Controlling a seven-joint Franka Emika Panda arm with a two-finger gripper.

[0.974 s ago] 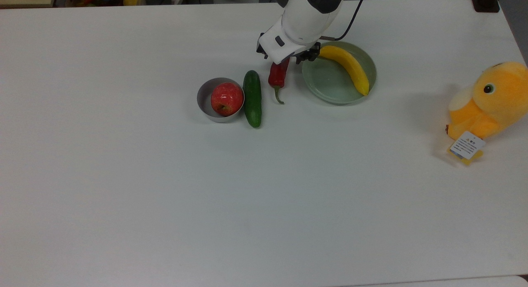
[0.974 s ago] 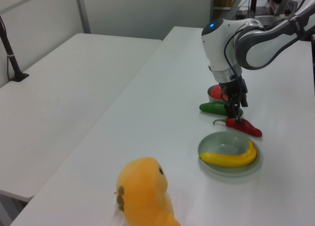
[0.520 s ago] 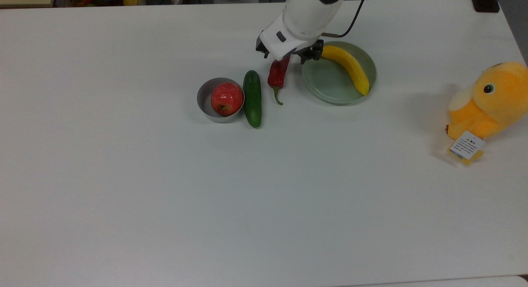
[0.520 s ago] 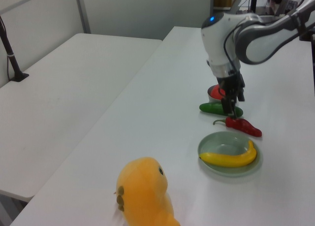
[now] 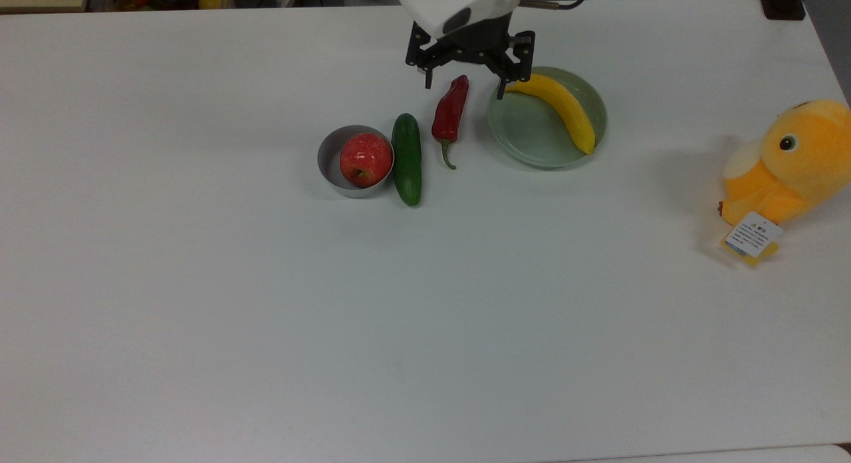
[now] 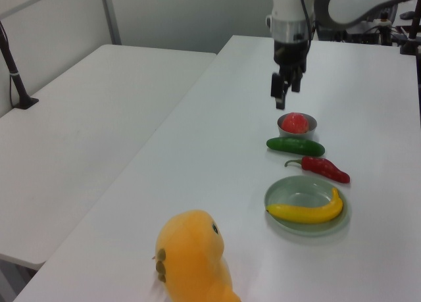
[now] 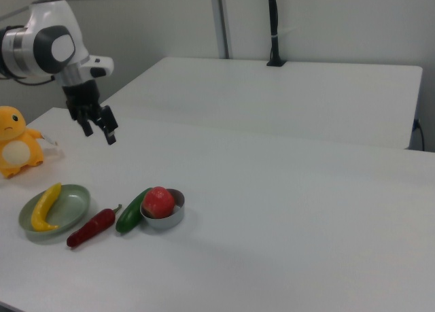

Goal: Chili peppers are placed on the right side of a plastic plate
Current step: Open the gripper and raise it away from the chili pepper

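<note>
Wrinkled dark-red chili pepper [image 5: 451, 112] lies on white bench [image 5: 266, 316], just beside pale grey-green plastic plate [image 5: 532, 140] – placement looks done; black claw [image 5: 465, 82] wide open, empty, raised clear

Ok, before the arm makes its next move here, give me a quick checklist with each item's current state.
1. Gripper empty, fingers open: ok.
2. Gripper raised above the items on the table: ok, as the left view and right view show.
3. Chili pepper lying on the table beside the plastic plate, not on it: ok.
4. Chili lies between the plate and the cucumber; touching either: cannot tell for the cucumber, apart from the plate.
5. Banana stays inside the plate: ok.
6. Apple sits in the grey bowl: ok.
</note>
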